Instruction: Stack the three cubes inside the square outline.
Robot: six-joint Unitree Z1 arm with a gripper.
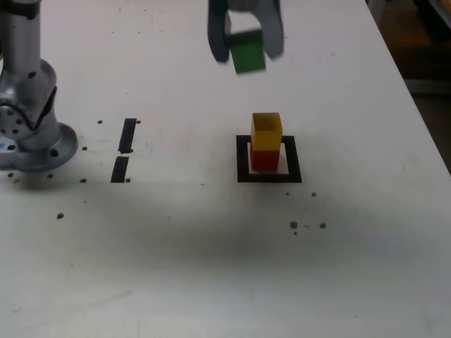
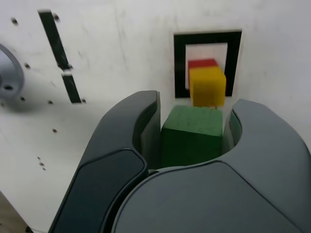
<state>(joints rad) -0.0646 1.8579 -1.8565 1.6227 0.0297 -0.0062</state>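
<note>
So the pincer (image 1: 246, 44) has the green cube (image 1: 249, 56) clamped between its two sides, closed down to the cube's width. It hangs above the desk (image 1: 169, 239), up at the top edge of the exterior view, with the cube's lower part poking out past the tips (slightly tilted in that view, by the way).

The yellow-orange cube (image 1: 266, 132) sits on top of the red cube (image 1: 265, 160), and the red one stands inside the square outline (image 1: 244, 169). White shows between the red cube and the black tape on both sides, so the stack isn't touching the left or right edge of the frame.

As for room to move: bare desk all around the outline, and nothing stands between the held cube and the stack in the exterior view. The desk's edge runs down at a slant on the exterior view's right, well apart from the outline.

Other stuff: two black tape strips (image 1: 127, 135) lie flat on the exterior view's left, then a round grey base (image 1: 44, 151) further left. Small dark spots (image 1: 294, 225) dot the surface too (flat-looking, so hardly in the way).
</note>
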